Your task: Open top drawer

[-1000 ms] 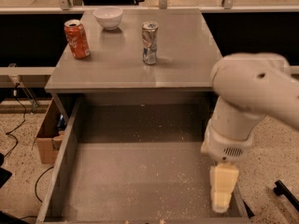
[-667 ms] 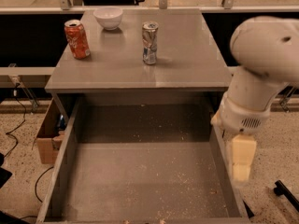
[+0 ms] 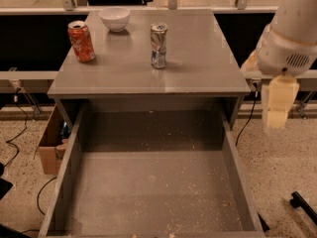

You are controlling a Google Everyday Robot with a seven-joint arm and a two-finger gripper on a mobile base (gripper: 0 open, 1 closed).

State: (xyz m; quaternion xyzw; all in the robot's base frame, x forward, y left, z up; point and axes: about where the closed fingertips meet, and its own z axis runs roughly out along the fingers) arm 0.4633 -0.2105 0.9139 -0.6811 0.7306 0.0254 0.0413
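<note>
The top drawer point(image 3: 153, 182) stands pulled far out from under the grey cabinet top point(image 3: 198, 63). Its deep grey inside is speckled with crumbs. Its front and handle are out of view below the picture's edge. My gripper point(image 3: 276, 114) hangs at the right, outside the drawer's right wall point(image 3: 237, 167) and above the floor, below the white arm point(image 3: 292, 29). It touches nothing and holds nothing.
On the cabinet top stand a red soda can point(image 3: 81, 41), a white bowl point(image 3: 114, 19) and a silver can point(image 3: 158, 45). A cardboard box point(image 3: 48, 145) sits on the floor at the left, with cables point(image 3: 15, 133) near it. A black object point(image 3: 303, 205) lies at the lower right.
My arm and gripper have moved up and to the right, from over the drawer's right front corner to outside its right wall. The drawer stays open.
</note>
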